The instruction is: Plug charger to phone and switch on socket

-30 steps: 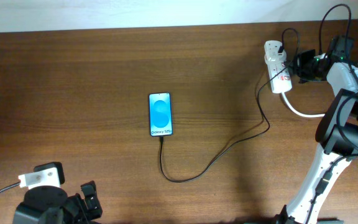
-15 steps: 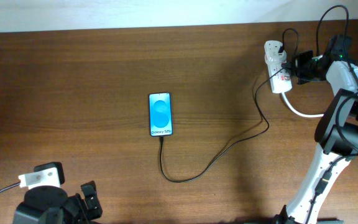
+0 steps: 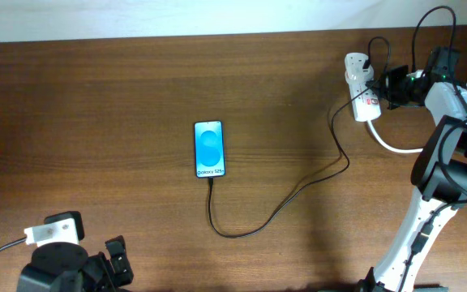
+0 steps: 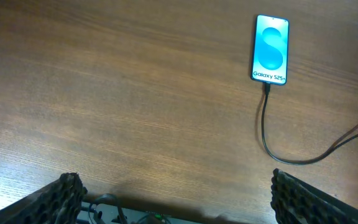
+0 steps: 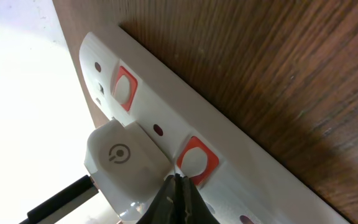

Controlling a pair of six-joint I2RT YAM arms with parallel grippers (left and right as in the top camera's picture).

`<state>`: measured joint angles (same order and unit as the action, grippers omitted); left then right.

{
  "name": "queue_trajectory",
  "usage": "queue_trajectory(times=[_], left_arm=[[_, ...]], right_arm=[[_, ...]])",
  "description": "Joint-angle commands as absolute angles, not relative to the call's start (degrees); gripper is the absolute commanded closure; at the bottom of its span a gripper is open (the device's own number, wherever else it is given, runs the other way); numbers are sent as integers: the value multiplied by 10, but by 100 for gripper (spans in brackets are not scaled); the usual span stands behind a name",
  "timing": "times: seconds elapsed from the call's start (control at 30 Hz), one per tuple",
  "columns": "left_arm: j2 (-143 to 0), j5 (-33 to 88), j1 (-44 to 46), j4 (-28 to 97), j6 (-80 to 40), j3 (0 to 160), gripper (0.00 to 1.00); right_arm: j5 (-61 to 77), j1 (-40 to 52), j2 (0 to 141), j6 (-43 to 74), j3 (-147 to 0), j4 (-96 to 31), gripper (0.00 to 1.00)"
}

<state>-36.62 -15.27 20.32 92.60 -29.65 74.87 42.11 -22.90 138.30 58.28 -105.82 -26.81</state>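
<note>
The right hand (image 5: 178, 185), pinched shut and empty, had crept up to the socket (image 5: 247, 165) and its red switch (image 5: 195, 160). The charger (image 3: 258, 223) sat in the phone (image 3: 209, 148), and the left hand (image 4: 179, 190) was wide.

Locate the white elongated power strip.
The white power strip lies at the table's far-right corner in the overhead view, with the shut right gripper at its red switches, far from the blue-screened phone.

"Galaxy S25+" on the phone (image 4: 271, 41); power sign on the white adapter (image 5: 126, 163)
</note>
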Motion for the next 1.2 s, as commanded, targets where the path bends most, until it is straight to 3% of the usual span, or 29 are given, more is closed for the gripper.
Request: queue_trajectory(times=[0.0, 0.87, 1.17], left_arm=[[-364, -161, 206, 927, -302, 747, 1], [-364, -161, 206, 927, -302, 747, 1], [-364, -161, 206, 927, -302, 747, 1]], right_arm=[[442, -222, 1399, 572, -1065, -222, 96], [493, -234, 1341, 522, -1065, -248, 96], [387, -260, 1272, 454, -1065, -354, 96]])
